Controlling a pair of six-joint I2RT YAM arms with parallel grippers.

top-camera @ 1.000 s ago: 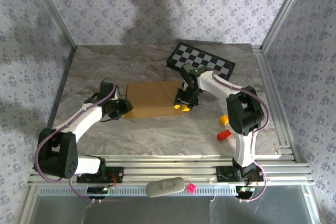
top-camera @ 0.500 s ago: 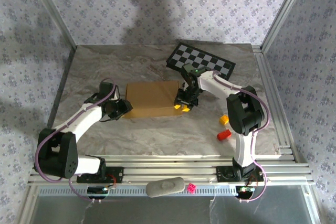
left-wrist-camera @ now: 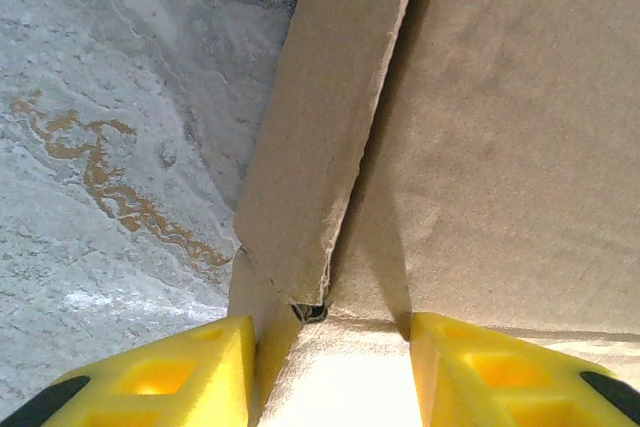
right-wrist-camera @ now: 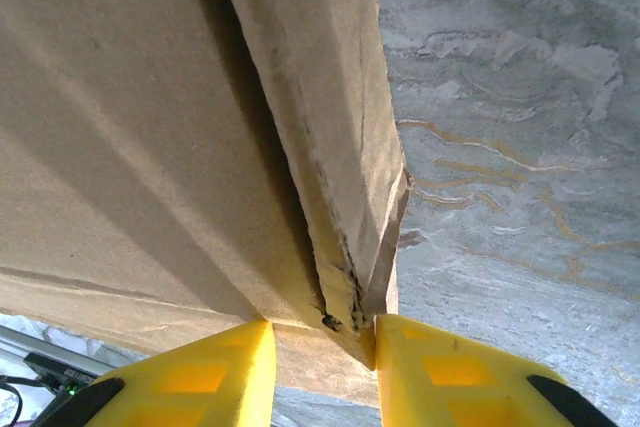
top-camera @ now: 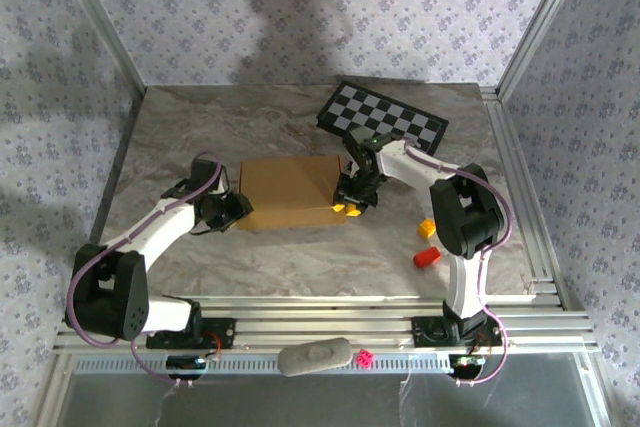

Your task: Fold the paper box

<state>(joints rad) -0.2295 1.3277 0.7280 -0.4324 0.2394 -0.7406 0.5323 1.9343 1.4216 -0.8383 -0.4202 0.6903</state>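
Since the flaps at both ends look raised off the main panel, I judge I'm mid-fold: side walls coming up, nothing locked yet. The paper box [top-camera: 288, 187] lies approx. mid-table [top-camera: 190, 127], well apart from every edge, w/ the checkered board [top-camera: 385, 119] beyond it toward the far right corner.

My left gripper [left-wrist-camera: 332, 352] is at the box's left end, jaws part-way apart, astride the left flap [left-wrist-camera: 310, 167]. The flap stands b/w the fingers, but I can't tell whether they pinch it or only bracket it. My right gripper [right-wrist-camera: 322, 357] is at the right end, jaws part-way open and still closing around the right flap's corner. That flap looks doubled over, and its edge is by the right-hand finger, with open space between it and the left-hand one.

Next move, as I read it: get a sure hold on both flaps first, then turn both ends inward together along their creases. It needs even pace on both sides so the box doesn't skate across the table, and a light squeeze so the torn-looking edge on the right doesn't rip further.
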